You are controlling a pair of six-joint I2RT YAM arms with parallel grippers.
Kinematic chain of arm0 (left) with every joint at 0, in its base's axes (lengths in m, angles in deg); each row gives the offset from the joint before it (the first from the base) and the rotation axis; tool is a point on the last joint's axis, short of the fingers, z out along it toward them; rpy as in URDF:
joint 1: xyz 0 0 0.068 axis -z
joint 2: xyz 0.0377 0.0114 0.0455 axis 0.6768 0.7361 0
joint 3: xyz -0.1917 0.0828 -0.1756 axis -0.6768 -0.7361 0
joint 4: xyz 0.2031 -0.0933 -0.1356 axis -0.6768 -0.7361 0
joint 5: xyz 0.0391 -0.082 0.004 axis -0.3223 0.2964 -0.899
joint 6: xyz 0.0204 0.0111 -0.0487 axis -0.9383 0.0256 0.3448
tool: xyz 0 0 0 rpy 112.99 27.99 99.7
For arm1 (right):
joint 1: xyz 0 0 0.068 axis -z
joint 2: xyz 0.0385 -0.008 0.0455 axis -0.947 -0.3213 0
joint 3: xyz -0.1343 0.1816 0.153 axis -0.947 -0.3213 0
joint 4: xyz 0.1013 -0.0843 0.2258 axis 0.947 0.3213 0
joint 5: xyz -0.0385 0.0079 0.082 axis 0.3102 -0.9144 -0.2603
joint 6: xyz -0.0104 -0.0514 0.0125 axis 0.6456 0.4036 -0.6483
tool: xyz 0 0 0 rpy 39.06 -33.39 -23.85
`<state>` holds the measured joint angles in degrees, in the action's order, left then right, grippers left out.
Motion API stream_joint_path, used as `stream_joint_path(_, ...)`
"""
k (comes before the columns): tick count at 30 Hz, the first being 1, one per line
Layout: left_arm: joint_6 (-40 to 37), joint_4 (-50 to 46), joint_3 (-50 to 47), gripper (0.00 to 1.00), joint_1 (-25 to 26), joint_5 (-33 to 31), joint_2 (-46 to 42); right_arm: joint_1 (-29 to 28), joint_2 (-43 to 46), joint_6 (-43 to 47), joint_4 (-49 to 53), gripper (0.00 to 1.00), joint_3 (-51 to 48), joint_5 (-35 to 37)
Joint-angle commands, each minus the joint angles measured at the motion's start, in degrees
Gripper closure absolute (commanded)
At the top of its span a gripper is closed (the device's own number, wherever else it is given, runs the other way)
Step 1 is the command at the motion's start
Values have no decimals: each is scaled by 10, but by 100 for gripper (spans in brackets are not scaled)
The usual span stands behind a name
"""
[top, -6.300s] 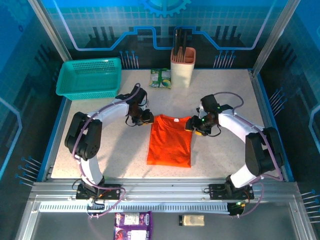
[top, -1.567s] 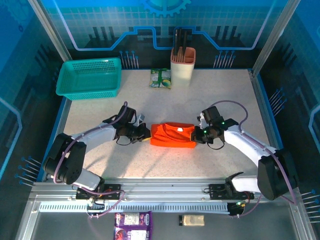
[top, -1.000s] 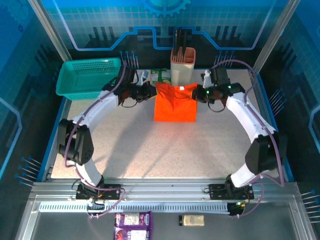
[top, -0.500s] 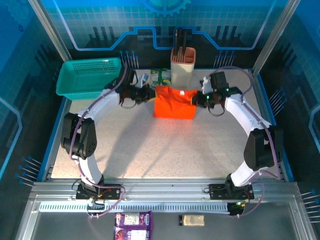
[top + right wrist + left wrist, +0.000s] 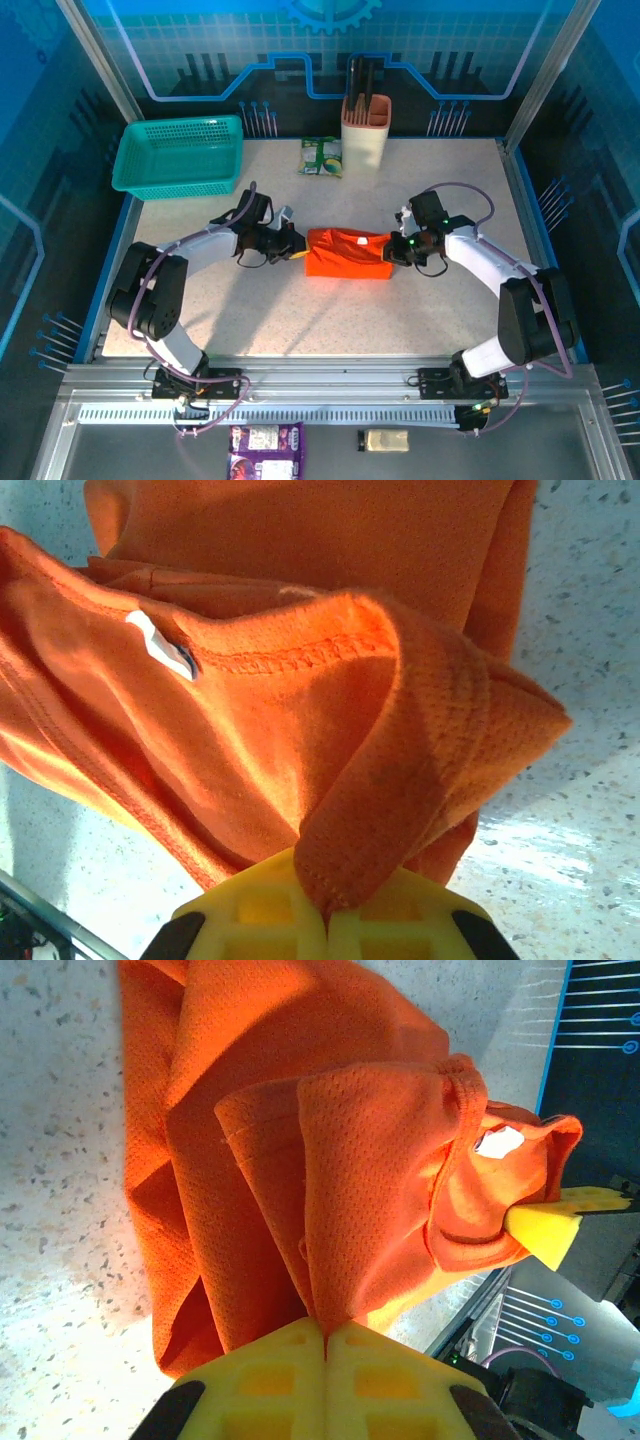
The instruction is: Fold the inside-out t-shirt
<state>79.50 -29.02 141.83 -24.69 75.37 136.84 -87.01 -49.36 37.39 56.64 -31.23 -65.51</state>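
The inside-out t-shirt (image 5: 347,253) is lying as a folded orange band at the middle of the tabletop (image 5: 330,320), between the two arms. The left jaws are pinching shut on a gathered fold at its left end, and the right jaws are clamping a bunched edge at its right end, near the white tag (image 5: 160,645). The mesh cloth is looking light, limp and wrinkly. It is probably sagging wherever unsupported, so matched pinches at corners or edges are likely serving best.
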Motion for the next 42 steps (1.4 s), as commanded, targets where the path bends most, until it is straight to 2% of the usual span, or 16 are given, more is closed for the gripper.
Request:
stream_joint_path(1, 2, 17, 15, 100, 4, -3, 10, -3, -13, 8, 14, 100, 35, 35)
stream_joint_path(13, -26, 19, 44, 100, 7, -83, 137, 12, -152, 20, -50, 100, 56, 66)
stream_joint_path(17, -32, 7, 45, 100, 7, -98, 115, 10, -131, 17, -43, 100, 63, 67)
stream_joint_path(19, -36, -8, 49, 96, 7, -102, 94, 10, -113, 20, -27, 97, 73, 69)
stream_joint_path(26, -61, -68, 85, 100, 7, -128, 7, 10, -70, 31, 14, 100, 124, 55)
stream_joint_path(32, -66, -77, 151, 100, 7, -126, 81, 14, -132, 27, 6, 100, 168, 83)
stream_joint_path(33, -61, -69, 160, 98, 7, -134, 98, 15, -150, 25, -6, 99, 173, 93)
stream_joint_path(35, -53, -59, 177, 86, 7, -170, 129, 16, -182, 21, -28, 89, 184, 105)
stream_joint_path(38, -52, -62, 205, 78, 5, -199, 170, 19, -220, 19, -29, 68, 210, 121)
stream_joint_path(42, -74, -81, 207, 63, -1, -231, 137, 18, -184, 24, 12, 56, 216, 145)
